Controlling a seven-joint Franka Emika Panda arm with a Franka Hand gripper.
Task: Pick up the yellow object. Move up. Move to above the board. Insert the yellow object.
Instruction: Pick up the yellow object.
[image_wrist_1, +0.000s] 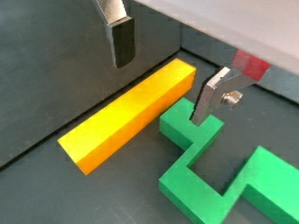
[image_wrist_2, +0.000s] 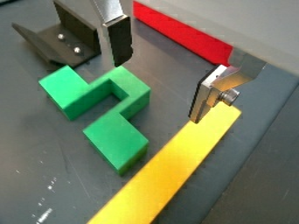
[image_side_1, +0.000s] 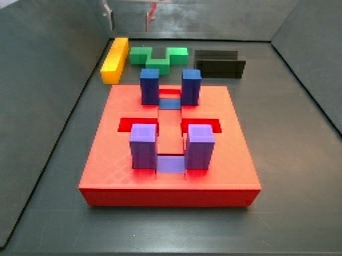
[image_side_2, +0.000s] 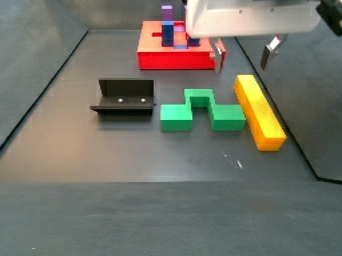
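nothing of the task is done yet: the yellow object (image_side_2: 259, 111) is seen flat on the floor at 3 o'clock of the green block (image_side_2: 198, 110). the pincer (image_wrist_2: 163, 72), spread and empty, is held above its middle. grasping, lifting, carrying and inserting are left.

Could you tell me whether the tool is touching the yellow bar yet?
Apart. In a wrist view the tool hangs open above the yellow bar, dark floor showing below one finger.

One gripper (image_side_2: 246, 52) above one yellow bar (image_side_2: 259, 110), one green block (image_side_2: 201, 112), one board (image_side_1: 167, 186), one fixture (image_side_2: 123, 98); four upright blocks (image_side_1: 142, 146)
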